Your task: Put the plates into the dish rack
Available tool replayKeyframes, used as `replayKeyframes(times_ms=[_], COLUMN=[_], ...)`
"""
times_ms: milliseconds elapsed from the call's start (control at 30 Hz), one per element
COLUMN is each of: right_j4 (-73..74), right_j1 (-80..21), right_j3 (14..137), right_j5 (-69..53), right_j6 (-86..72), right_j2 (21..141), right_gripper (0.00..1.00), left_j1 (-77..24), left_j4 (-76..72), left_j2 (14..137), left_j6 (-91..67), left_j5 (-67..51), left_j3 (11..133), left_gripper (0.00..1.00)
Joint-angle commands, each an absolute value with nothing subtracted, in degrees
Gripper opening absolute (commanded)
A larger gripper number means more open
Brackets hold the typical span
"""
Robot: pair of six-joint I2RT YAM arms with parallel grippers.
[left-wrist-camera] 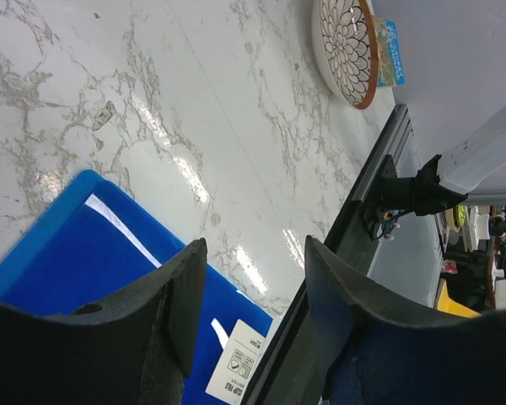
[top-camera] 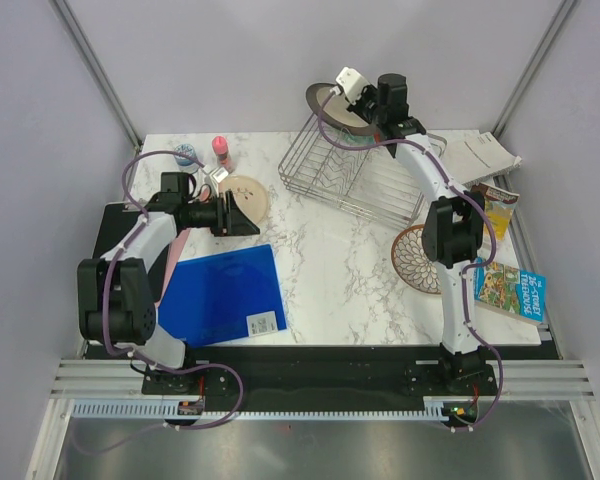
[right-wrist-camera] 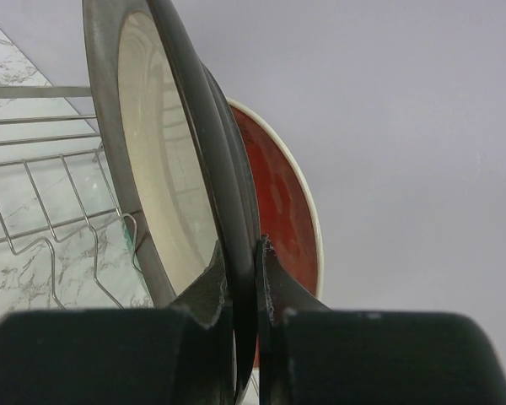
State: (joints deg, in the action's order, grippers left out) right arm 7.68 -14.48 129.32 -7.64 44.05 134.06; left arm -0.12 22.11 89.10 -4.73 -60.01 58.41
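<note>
The right gripper (right-wrist-camera: 246, 261) pinches the dark-rimmed cream plate (right-wrist-camera: 156, 169) over the wire dish rack (top-camera: 355, 180) (red-orange plate (right-wrist-camera: 278, 202) just behind it). The left gripper (left-wrist-camera: 253, 287) hangs half open, empty

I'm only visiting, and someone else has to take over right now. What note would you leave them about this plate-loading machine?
The left fingers are open and empty, above the blue folder.
The right fingers are shut on the rim of the dark-rimmed cream plate, held upright over the dish rack's far end.
The red-orange plate stands upright just behind it, apparently already racked; its base is hidden.
The cream-pink plate and petal-pattern plate lie flat on the table.
Left to do: seat the held plate, then load those two.
</note>
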Motion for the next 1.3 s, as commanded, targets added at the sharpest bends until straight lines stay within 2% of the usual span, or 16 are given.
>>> replayKeyframes(times_ms=[0,333,733,1033,1133,1167,1200,1267], right_j4=[-4.6,-5.1,3.1,2.8,0.6,-1.9,-3.5,-6.6], right_j1=[-13.4,-13.3,-13.3,-13.4,-13.5,-13.4,-13.5,-13.4], right_j3=[132.5,132.8,131.0,129.5,129.4,129.3,128.9,128.8], right_j5=[-6.5,-6.1,-7.5,-2.3,1.2,2.2,3.7,6.3], right_j6=[47.0,50.0,52.2,52.0,52.1,51.9,51.0,50.8], right_j2=[131.5,131.4,132.7,135.5,137.2,137.5,137.8,138.7], right_gripper=[0.0,0.0,0.0,0.0,0.11,0.3,0.41,0.55], left_j1=[-0.1,-0.2,-0.1,1.6,2.9,3.2,3.5,3.8], left_j4=[20.1,19.3,19.0,19.2,19.4,19.6,19.7,20.0], left_j2=[90.2,91.8,91.7,96.0,98.5,99.0,99.5,100.0], left_j6=[-6.0,-6.7,-7.3,-11.6,-14.0,-14.0,-13.9,-13.8], left_j5=[-60.3,-60.5,-59.3,-48.4,-44.7,-43.5,-43.1,-42.6], left_j3=[59.6,60.2,59.4,68.4,72.7,74.0,74.4,74.9], left_gripper=[0.57,0.56,0.57,0.63,0.67,0.67,0.68,0.68])
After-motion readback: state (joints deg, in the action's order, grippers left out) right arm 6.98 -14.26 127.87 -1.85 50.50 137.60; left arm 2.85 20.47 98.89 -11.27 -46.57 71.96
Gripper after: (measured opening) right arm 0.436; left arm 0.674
